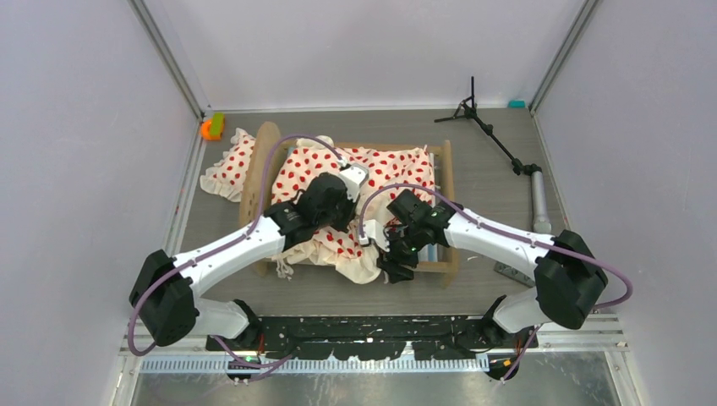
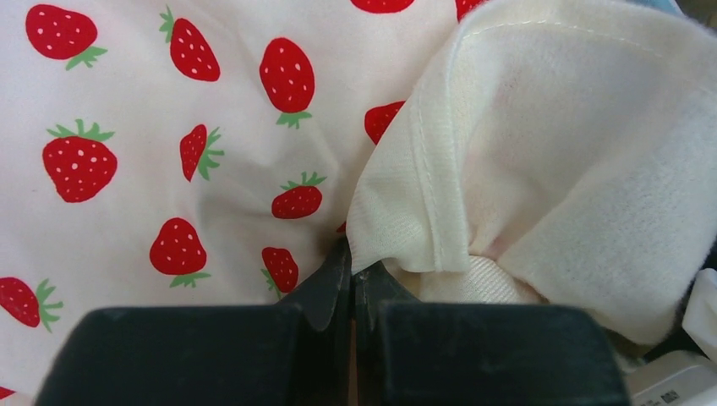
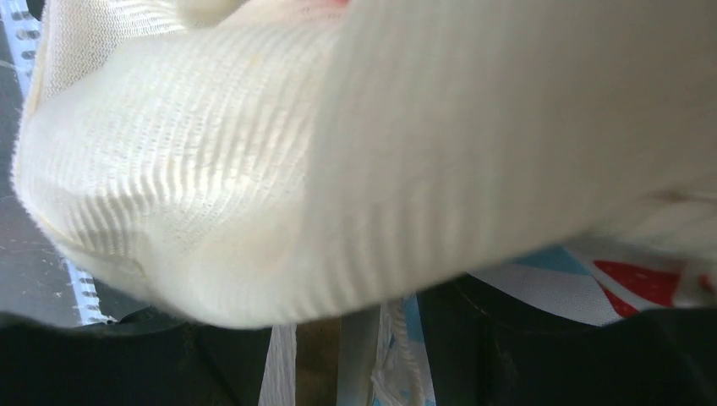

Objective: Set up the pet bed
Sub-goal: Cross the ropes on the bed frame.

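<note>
"Nearest the arm bases, what sits on the bench (image 1: 338, 296)?"

"The pet bed (image 1: 446, 199), mid-bench, with its long side toward the bases and a rounded light-wood end board at the left end and a low straight rail at the right. A strawberry-print blanket (image 2: 169, 127) is heaped over it, and one fold spills over the near rail."

"And the right end effector (image 3: 347, 334)?"

"Down at the near rail, right of that fold. Its fingers stand spread, and the blanket's cream ribbed underside hangs across its camera. Whether cloth lies between them I cannot tell."

"The left end effector (image 2: 353, 272)?"

"Further in, over the middle of the bed. Its fingers are pressed together, pinching the blanket where the printed face meets the cream fleece backing (image 2: 575, 152). Puckers run out from the tips."

"Beyond the bed?"

"A matching ruffled pillow (image 1: 227, 167) lies on the bench just outside the left end board. Farther back, an orange-and-green toy (image 1: 211, 127) sits in the left corner, and a black tripod stand (image 1: 486, 127) is toward the right one."
</note>
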{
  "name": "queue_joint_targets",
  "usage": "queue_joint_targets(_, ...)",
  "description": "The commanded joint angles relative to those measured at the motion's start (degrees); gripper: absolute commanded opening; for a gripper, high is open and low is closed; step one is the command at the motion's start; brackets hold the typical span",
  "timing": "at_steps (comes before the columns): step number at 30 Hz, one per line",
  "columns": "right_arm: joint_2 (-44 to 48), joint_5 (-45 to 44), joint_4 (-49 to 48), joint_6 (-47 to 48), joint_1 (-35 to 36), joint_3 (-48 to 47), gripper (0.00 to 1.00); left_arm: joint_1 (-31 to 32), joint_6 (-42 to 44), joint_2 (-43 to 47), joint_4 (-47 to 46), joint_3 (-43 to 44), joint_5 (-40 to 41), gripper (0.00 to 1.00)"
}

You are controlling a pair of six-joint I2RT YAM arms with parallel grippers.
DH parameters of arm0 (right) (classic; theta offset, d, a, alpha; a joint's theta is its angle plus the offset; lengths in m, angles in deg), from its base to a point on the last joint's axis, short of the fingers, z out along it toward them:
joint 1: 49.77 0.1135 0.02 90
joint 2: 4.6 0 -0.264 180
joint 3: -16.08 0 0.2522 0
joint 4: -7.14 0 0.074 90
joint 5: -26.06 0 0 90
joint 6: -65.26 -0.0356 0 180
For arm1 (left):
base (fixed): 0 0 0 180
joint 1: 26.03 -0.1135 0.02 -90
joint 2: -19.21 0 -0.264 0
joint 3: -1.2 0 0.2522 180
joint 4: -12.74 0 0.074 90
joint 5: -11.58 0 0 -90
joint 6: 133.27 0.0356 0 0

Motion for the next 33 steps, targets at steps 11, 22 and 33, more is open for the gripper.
queue_joint_targets(11,15.7,-5.8,-0.2,-8.5,0.0,1.1,0.67,-0.6,-1.9,3.6,1.0,-1.9,-9.7,0.00)
queue_joint_targets(22,32.0,-16.3,-1.9,-23.4,-0.3,2.3,0.75,5.0,-4.6,11.5,4.2,-2.8,-12.5,0.63)
queue_joint_targets(33,31.4,-62.6,6.4,-59.6,-1.1,-7.5,0.86,14.9,-34.6,26.0,12.1,-9.8,20.5,0.64)
